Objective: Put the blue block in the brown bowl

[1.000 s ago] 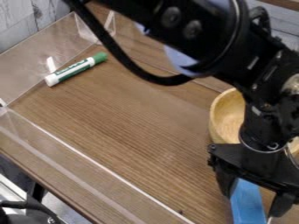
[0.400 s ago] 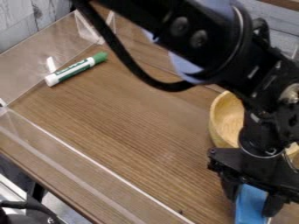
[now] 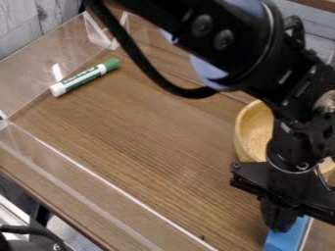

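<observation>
The blue block (image 3: 287, 240) lies at the bottom right edge of the wooden table, only its lower end showing under my fingers. My gripper (image 3: 283, 224) comes straight down on it, and its black fingers have closed together above the block. The brown bowl (image 3: 250, 127) sits just behind, at the right edge, largely hidden by the black arm and wrist.
A green-and-white marker (image 3: 85, 76) lies at the far left of the table. Clear plastic walls (image 3: 39, 59) run along the table's left and back sides. The big black arm (image 3: 210, 39) crosses the top right, and a thick cable loops over the table.
The fingers, spread wide on both sides of the block a second ago, have drawn together above it. The gripper has sunk slightly and covers more of the block.
</observation>
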